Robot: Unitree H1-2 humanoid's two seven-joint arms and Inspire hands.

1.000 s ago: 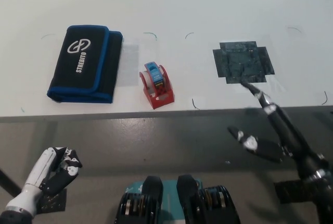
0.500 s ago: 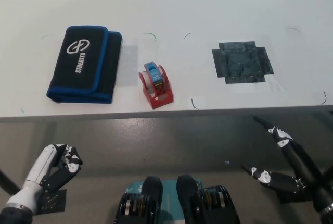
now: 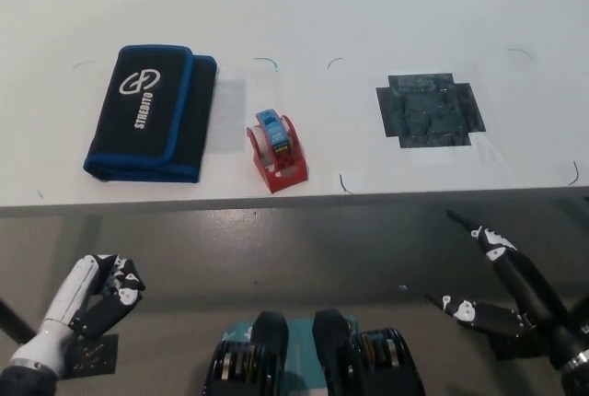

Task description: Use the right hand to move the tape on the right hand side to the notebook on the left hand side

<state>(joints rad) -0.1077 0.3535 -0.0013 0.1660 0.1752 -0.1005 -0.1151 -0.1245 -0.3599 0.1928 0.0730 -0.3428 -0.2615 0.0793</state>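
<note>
The red plastic tape dispenser [image 3: 277,151] stands near the front edge of the white surface [image 3: 368,9], just right of the black, blue-trimmed notebook case [image 3: 149,111]. The black right hand [image 3: 502,290] hangs low and empty, fingers spread, so the tape lies up-left of it. The white left hand [image 3: 92,297] rests curled at lower left.

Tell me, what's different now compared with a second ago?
The black right hand drew back from the table edge near the dark patch to below the table, open and holding nothing. The red tape dispenser, black-and-blue case and white left hand stayed put.
</note>
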